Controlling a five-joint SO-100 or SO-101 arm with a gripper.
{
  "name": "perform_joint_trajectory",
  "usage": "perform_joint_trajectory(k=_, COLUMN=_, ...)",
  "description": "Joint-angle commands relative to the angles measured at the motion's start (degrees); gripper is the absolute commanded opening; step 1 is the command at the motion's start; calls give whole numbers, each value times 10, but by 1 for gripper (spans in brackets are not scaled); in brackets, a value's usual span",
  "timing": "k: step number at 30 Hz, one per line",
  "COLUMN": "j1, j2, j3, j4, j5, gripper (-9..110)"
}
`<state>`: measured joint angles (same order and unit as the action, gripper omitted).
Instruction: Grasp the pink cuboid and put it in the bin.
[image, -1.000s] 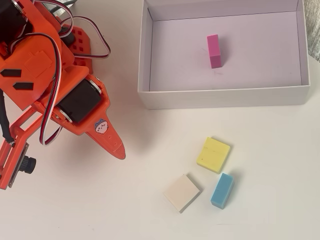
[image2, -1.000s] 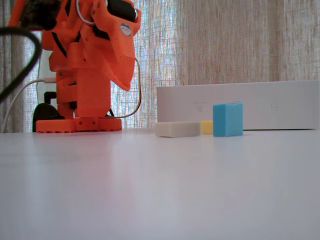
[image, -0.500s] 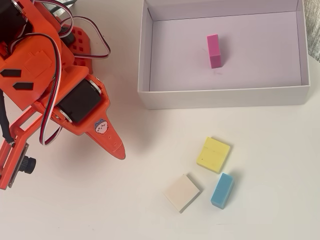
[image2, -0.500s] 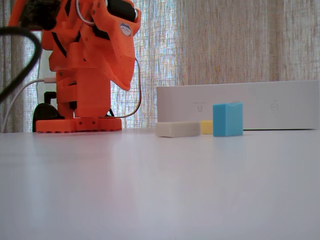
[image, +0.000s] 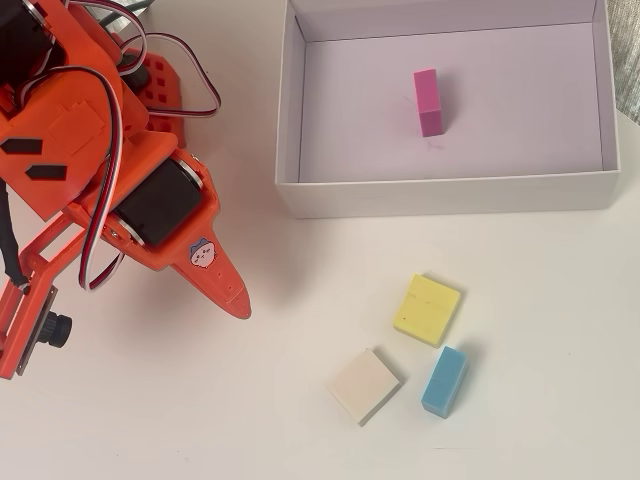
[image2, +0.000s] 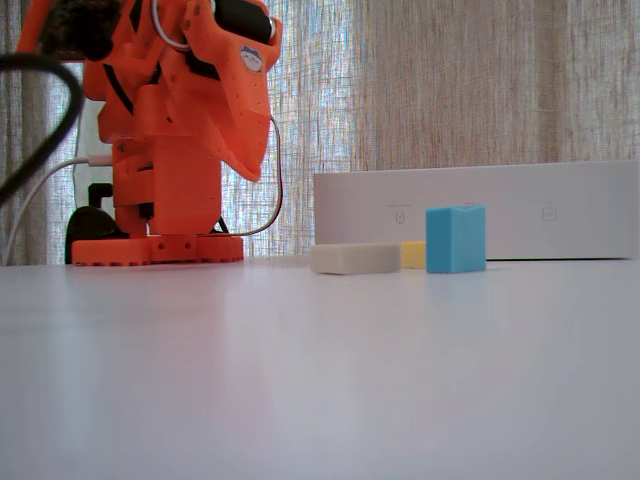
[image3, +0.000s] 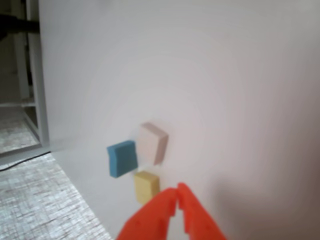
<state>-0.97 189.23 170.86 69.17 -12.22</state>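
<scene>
The pink cuboid (image: 428, 101) lies inside the bin (image: 290, 120); placement appears complete. The pincer (image3: 176, 197) is closed and empty; no further move appears required.

Pink cuboid (image: 429, 101): small magenta block, elongated, matte, lying inside the bin (image: 290, 120) on its pale lilac floor, clear of the walls. Bin: large shallow white box, low walls, open top, resting on my table (image: 250, 420).
</scene>
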Motion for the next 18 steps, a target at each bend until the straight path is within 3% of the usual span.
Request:
perform_joint_trajectory(k=1, j1=2, j2=4, j3=-4, j4=4, j5=4, gripper=-8)
perform_joint_trajectory(k=18, j1=2, j2=4, j3=-4, j4=4, j5=4, gripper=-8)
